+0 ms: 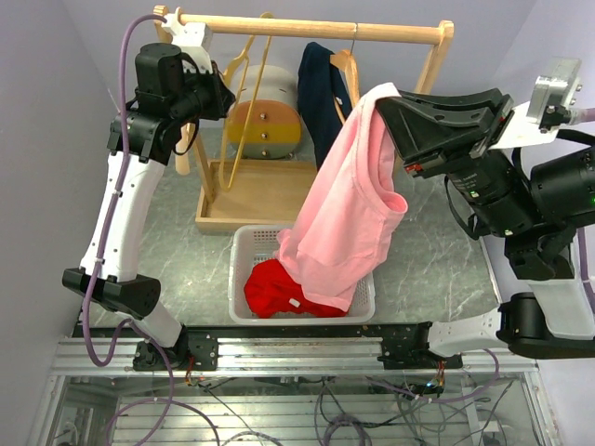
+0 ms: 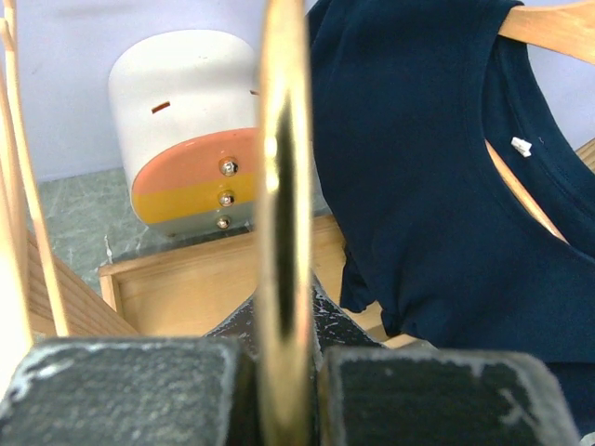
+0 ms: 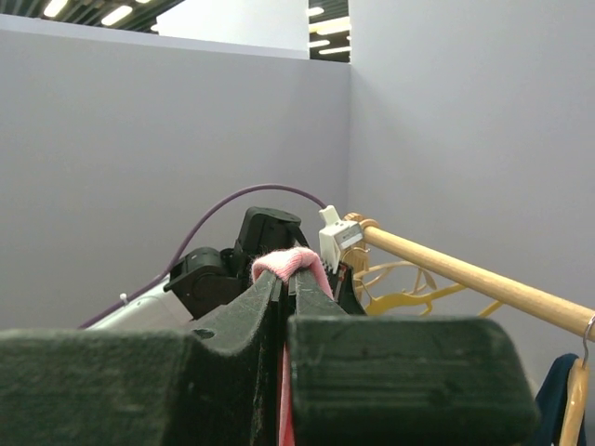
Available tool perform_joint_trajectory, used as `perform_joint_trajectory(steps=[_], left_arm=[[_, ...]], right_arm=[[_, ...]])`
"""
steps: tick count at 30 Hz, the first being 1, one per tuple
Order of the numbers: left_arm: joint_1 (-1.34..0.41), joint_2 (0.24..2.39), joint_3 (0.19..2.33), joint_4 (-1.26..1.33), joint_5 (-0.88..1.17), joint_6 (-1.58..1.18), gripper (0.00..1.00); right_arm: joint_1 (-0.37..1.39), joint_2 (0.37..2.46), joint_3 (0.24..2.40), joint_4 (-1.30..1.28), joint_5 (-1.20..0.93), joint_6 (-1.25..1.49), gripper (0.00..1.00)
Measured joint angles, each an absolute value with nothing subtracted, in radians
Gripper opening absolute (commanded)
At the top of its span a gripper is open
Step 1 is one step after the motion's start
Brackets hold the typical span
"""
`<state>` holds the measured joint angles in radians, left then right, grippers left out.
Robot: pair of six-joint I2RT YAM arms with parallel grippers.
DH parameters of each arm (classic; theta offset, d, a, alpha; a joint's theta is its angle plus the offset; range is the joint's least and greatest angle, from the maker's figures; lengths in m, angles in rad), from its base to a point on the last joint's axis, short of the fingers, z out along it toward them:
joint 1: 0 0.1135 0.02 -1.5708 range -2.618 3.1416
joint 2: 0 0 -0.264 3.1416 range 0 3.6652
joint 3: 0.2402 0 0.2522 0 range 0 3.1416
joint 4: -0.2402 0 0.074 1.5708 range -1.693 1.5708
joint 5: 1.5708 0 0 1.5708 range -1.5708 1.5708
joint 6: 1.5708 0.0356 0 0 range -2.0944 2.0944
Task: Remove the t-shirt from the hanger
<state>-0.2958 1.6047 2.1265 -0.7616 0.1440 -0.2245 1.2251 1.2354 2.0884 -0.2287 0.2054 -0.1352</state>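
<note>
Two arms: both are raised at the wooden rack, the left one at its left end and the right one at its right end.
Left gripper: its jaws are clamped on an empty wooden hanger, which the left wrist view shows edge-on between the two black pads.
Right gripper: its jaws are pinched together on a fold of the pink t-shirt, and a small hump of cloth sticks up above the fingertips in the right wrist view.
Pink t-shirt: it is off any hanger and hangs from the right gripper alone. It drapes down and to the left, with its lower end over the white basket.
White basket: it sits on the grey table just in front of the rack, with a red garment bunched inside.
Rail: this round wooden bar runs across the top of the rack.
Navy t-shirt: it is on its own wooden hanger, hooked near the middle of the rail.
Rack base: a shallow wooden tray.
Rounded box: it is white above orange and yellow bands and stands behind the rack.
</note>
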Motion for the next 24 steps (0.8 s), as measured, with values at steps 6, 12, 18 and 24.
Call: perform_joint_trajectory(steps=[6,12,18,24], left_arm=[[-0.295,1.605,2.112,-0.761,0.149,-0.224,0.07],[-0.295,1.604,2.111,-0.761,0.163,-0.224,0.07],[-0.295,1.604,2.111,-0.764,0.178,-0.219,0.07],[-0.293,1.604,2.111,-0.789,0.190,-0.210,0.07]], right_arm=[[1.225,1.265,2.050,-0.226,0.232,-0.103,0.00],[1.225,1.336,1.913,-0.223,0.238,-0.036,0.00],[1.225,1.397,1.766,-0.274,0.221,0.043,0.00],[1.225,1.372,1.665,-0.281,0.241,0.113,0.00]])
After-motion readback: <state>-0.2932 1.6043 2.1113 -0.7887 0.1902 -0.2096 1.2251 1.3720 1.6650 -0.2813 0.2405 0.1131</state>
